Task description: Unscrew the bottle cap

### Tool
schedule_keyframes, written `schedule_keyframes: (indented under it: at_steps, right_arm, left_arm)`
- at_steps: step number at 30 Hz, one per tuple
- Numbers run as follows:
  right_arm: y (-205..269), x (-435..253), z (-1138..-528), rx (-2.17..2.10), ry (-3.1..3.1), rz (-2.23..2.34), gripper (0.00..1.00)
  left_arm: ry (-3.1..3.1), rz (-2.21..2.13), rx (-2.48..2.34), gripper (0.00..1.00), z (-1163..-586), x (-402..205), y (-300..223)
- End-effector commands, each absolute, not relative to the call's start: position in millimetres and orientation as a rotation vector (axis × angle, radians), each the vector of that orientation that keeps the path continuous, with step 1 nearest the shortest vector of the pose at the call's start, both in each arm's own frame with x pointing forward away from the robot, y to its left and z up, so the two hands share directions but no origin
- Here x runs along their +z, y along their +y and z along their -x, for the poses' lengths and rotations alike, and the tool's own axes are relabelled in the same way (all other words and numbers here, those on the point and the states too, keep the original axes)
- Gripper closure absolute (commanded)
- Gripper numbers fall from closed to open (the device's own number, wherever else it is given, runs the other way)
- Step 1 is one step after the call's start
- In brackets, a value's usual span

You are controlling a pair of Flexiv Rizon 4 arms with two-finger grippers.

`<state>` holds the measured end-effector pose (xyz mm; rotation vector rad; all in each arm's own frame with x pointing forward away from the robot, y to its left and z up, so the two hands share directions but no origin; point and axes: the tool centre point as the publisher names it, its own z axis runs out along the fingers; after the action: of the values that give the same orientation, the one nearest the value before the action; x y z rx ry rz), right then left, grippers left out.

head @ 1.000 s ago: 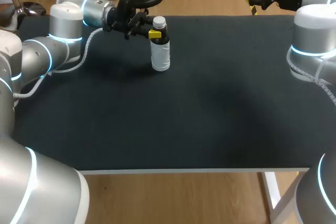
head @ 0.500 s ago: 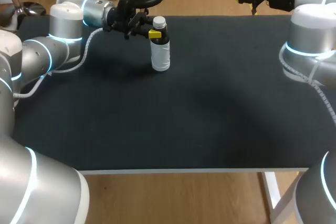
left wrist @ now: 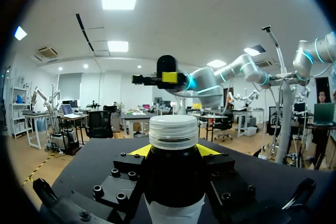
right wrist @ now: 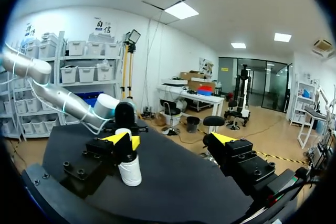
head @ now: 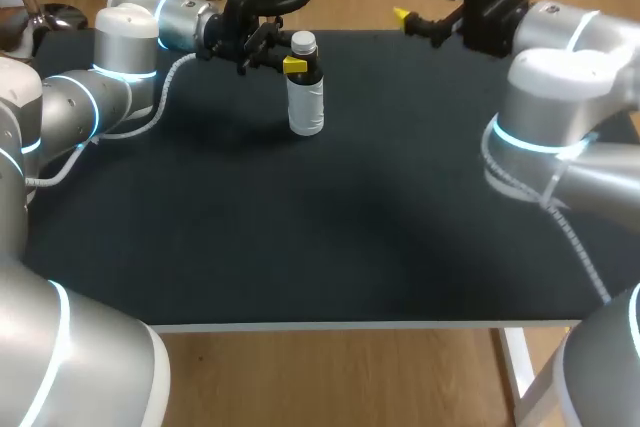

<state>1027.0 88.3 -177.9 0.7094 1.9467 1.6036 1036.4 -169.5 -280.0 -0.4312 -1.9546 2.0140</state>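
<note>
A small bottle [head: 306, 107] with a white label, dark upper part and white screw cap [head: 303, 43] stands upright at the back of the table. My left gripper [head: 293, 65] is shut on its dark shoulder just under the cap. In the left wrist view the bottle [left wrist: 174, 177] fills the gap between both fingers, with the cap [left wrist: 174, 130] standing free above them. My right gripper [head: 424, 4] hangs open over the table's far edge, to the right of the bottle, holding nothing. In the right wrist view the bottle [right wrist: 130, 170] stands ahead of the open right gripper [right wrist: 170, 140].
The black table top [head: 350, 217] stretches from the bottle toward the front edge [head: 360, 325]. My right arm's grey elbow [head: 545, 97] hangs over the table's right part. My left arm [head: 130, 42] lies along the back left.
My right arm has swung left along the far edge, bringing its open gripper closer to the bottle. The left gripper and the bottle have stayed still.
</note>
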Motion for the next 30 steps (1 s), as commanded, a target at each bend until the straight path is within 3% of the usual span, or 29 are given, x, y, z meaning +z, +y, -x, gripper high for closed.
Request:
schedule_keyframes:
  at_steps: [1, 13, 30]
  right_arm:
    - [119, -189, -1008, 1.619, 1.807, -0.714, 0.00]
    - [176, -205, -1005, 1.710, 1.846, -0.679, 0.00]
    - [216, -220, -1014, 1.705, 1.846, -0.740, 0.00]
  left_arm:
    - [-1.939, 0.444, 2.010, 1.00, -1044, -283, -170]
    - [-1.939, 0.444, 2.010, 1.00, -1044, -283, -170]
    - [-1.939, 0.444, 2.010, 1.00, -1044, -283, -170]
